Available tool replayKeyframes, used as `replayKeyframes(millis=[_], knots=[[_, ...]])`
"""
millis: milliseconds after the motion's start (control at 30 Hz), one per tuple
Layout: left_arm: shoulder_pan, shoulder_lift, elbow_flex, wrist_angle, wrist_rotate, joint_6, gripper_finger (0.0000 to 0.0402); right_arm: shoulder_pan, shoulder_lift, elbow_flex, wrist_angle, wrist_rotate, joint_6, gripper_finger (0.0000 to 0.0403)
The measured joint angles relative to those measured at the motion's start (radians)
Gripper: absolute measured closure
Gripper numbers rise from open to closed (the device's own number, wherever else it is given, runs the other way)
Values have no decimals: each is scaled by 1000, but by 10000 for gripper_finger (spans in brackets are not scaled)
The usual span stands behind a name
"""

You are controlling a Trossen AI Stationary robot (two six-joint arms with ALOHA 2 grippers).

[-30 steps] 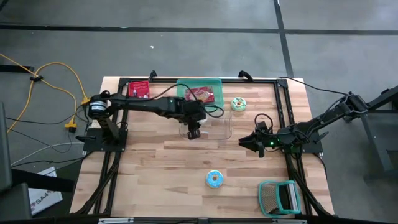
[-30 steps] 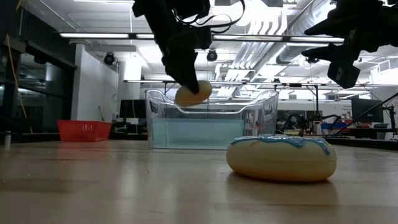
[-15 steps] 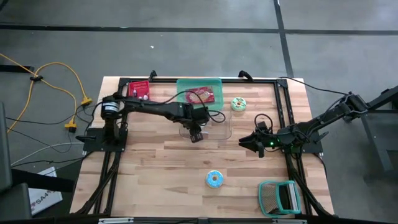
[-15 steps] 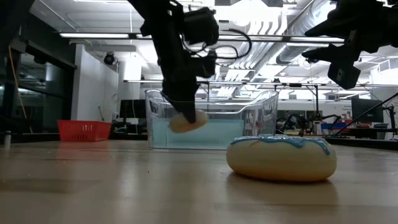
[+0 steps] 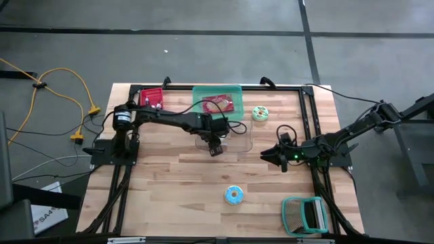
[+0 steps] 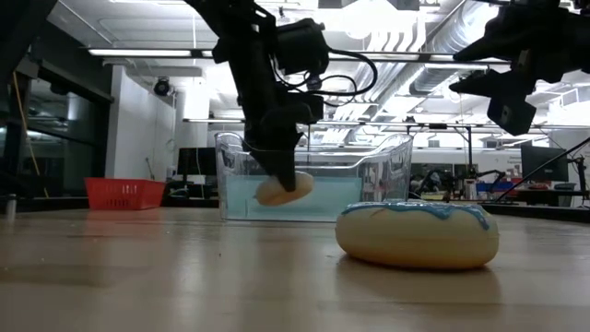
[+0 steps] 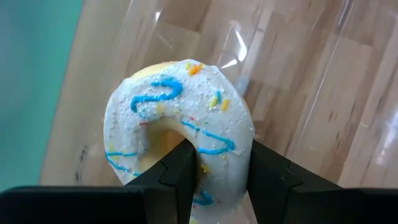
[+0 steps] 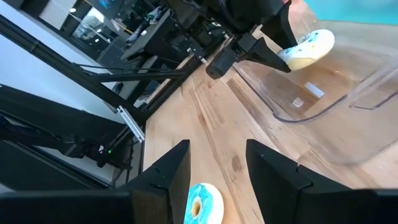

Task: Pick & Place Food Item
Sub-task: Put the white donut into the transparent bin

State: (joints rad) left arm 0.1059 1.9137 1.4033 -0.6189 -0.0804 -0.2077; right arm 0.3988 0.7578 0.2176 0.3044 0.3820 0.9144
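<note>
A white-iced doughnut with blue squiggles and sprinkles (image 7: 180, 106) hangs inside the clear plastic container (image 6: 369, 175), below its rim, with my left gripper (image 5: 215, 148) shut on it. In the low view the doughnut (image 6: 284, 188) shows tilted, above the container's floor. The right wrist view also shows this doughnut (image 8: 308, 50) from afar. My right gripper (image 5: 266, 156) hovers open at the table's right, nothing between its fingers (image 8: 163, 171). My left gripper pinches the doughnut's ring (image 7: 219, 163) between its two fingers, one finger (image 7: 180, 168) at the hole and the other (image 7: 267, 171) on the outer side. The fingers slant down from above. The doughnut hangs tilted, clear of the container's floor.
A blue-iced doughnut (image 5: 233, 195) lies on the wood near the front middle. A green-iced one (image 5: 260, 113) lies right of a teal tray (image 5: 234, 90) that holds a red packet. A red basket stands at the far left, a teal rack (image 5: 305, 215) at the near right.
My left gripper has gone down with the doughnut, from above the container's rim to inside it, rolling slightly; most of the drop came early. The doughnut stays held and tilted.
</note>
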Motion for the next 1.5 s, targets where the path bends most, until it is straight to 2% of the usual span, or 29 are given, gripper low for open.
replayKeyframes(millis=[267,633,1067,1233,1500], knots=[[0,0,0,2,0,0,281,0,0,0,-11,0,0,258],[0,-1,0,-2,1,-2,223,0,0,0,-11,0,0,258],[3,-2,0,-1,1,-2,220,0,0,0,-10,0,0,258],[12,-2,0,-1,47,5,220,0,0,0,-10,0,0,258],[22,-13,0,6,59,29,220,0,0,0,-10,0,0,258]])
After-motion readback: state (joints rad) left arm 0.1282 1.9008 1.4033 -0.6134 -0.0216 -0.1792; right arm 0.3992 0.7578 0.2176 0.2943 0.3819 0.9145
